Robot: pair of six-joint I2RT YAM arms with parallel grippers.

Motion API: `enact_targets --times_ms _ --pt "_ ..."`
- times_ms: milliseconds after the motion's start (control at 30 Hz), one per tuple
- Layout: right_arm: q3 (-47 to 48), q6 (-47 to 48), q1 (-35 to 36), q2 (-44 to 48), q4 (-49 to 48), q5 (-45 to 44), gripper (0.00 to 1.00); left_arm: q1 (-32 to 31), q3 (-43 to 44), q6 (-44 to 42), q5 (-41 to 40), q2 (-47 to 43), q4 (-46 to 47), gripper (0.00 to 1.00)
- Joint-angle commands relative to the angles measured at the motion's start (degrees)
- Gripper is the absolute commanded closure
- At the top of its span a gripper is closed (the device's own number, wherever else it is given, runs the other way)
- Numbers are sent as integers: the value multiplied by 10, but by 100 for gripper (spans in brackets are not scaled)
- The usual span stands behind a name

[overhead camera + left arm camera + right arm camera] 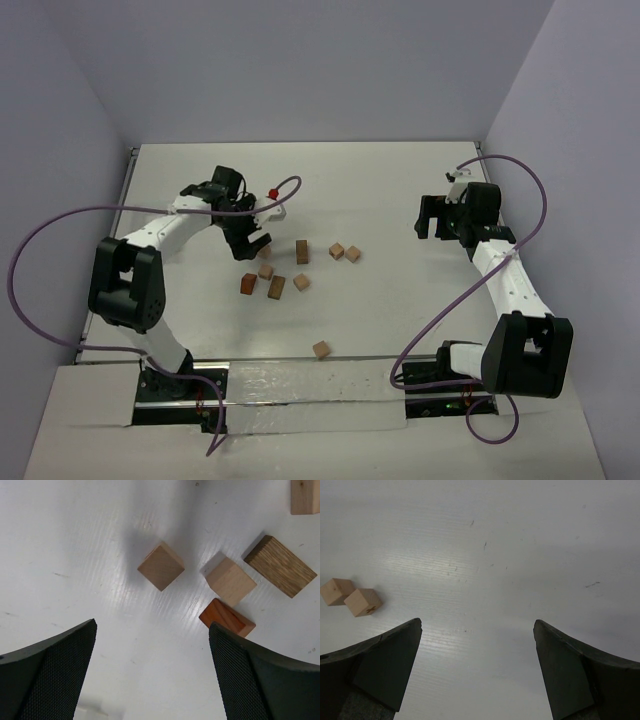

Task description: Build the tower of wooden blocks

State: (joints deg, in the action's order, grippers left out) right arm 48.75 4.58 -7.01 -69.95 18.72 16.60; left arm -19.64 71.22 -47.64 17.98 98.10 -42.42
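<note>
Eight or so wood blocks (301, 282): lay scattered singly on the white table (400, 180), most of them in a loose cluster at the middle of the top view.
Dark cuboid (302, 251): was brown, with its long axis running up and down the top view, at the cluster's upper edge.
Grained cuboid (280, 566): was brown with striped grain; its long axis ran from upper left to lower right, at the right of the left wrist view.
Reddish block (226, 618): was glossy orange-red and sat just beside the pale cube (230, 581) above it.
Tan cube (161, 566): was turned like a diamond, corner pointing down the frame, apart from the others.
Pair of pale cubes (364, 602): sat side by side at the left edge of the right wrist view.
Lone block (321, 349): was tan, at lower centre, well apart from the cluster.
Left gripper (152, 630): had its jaws spread wide with nothing between them, above the cluster's left side.
Right gripper (477, 625): had its jaws spread wide over bare table, right of the blocks.
</note>
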Motion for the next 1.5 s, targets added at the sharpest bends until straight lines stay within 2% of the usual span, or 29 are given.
enact_targets --times_ms 0,167,367,433,833,1233,1367,1467 --pt "28 2 -3 10 2 5 0 3 -4 -29 43 -68 -5 1" --pt "28 2 -3 10 2 6 0 -8 -34 29 35 -72 47 2" --pt "28 3 -4 9 2 5 0 -43 -41 149 4 -39 111 19" --pt "26 3 -3 9 2 3 0 -56 -40 176 -8 -25 119 21" --pt "26 3 -3 7 1 0 0 -70 -8 248 -89 61 142 32" --pt "26 3 -4 8 0 -2 0 -70 -8 259 -114 71 154 39" --pt "26 3 -3 9 0 -2 0 -71 -4 259 -115 65 151 53" --pt "26 2 -4 10 -1 -2 0 -70 8 260 -110 58 144 67"
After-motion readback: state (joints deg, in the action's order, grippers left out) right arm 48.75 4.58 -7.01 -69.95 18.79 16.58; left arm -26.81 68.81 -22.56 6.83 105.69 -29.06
